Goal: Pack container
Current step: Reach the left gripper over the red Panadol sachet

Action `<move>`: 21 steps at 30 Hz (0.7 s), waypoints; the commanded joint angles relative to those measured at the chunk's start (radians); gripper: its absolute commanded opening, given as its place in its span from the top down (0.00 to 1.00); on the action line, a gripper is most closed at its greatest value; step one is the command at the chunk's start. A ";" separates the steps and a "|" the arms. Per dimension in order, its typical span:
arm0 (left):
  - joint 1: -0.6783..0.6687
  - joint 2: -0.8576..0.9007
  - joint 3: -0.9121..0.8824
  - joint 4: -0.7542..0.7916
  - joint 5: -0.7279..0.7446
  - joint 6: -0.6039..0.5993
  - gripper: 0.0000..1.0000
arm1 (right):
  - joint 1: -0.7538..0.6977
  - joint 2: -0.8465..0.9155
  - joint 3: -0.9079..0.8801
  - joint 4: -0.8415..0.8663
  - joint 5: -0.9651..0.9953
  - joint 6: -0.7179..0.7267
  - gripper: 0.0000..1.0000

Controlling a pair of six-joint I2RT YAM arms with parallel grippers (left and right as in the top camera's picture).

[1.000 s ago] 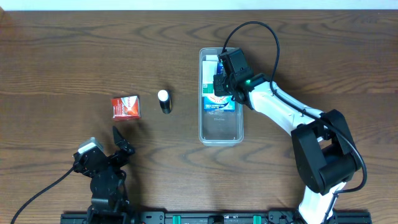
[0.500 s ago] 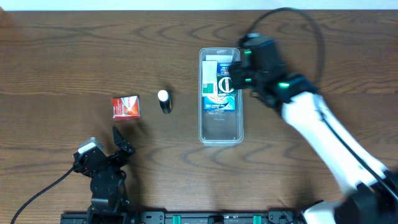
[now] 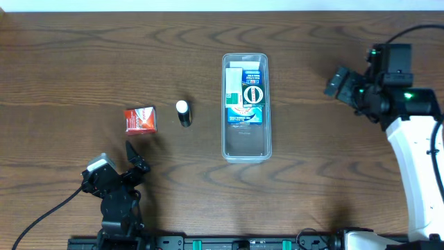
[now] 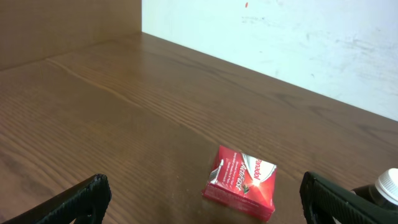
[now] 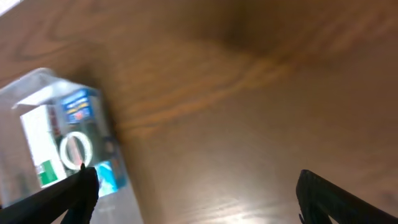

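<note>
- Your container [image 3: 245, 146] already holds a blue box [image 3: 246, 104].
- The red box [image 3: 140, 119] and the small bottle [image 3: 183, 112] lie unpacked on the worktop [image 3: 83, 69].
- The left pincer [image 3: 136, 157] and the right pincer [image 3: 336, 80] both gape, empty.

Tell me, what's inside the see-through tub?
The container holds a dark green packet with a round ring printed on it, and a white-and-green box at the end farther from the robot. The nearer end is bare. Anything beneath the packets is covered, so I can't tell.
</note>
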 commanded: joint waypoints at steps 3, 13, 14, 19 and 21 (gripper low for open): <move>0.005 -0.006 -0.024 -0.003 -0.009 -0.024 0.02 | -0.023 -0.017 0.002 -0.048 -0.004 0.007 0.01; 0.004 0.010 0.030 0.032 0.095 -0.031 0.02 | -0.022 -0.017 0.002 -0.055 -0.004 0.007 0.01; 0.004 0.027 0.056 0.021 0.097 -0.031 0.02 | -0.022 -0.017 0.002 -0.055 -0.004 0.007 0.01; 0.004 0.232 0.256 -0.098 0.042 -0.033 0.02 | -0.022 -0.017 0.002 -0.055 -0.004 0.007 0.01; 0.005 0.355 0.342 -0.133 0.028 -0.055 0.02 | -0.022 -0.017 0.002 -0.055 -0.004 0.007 0.01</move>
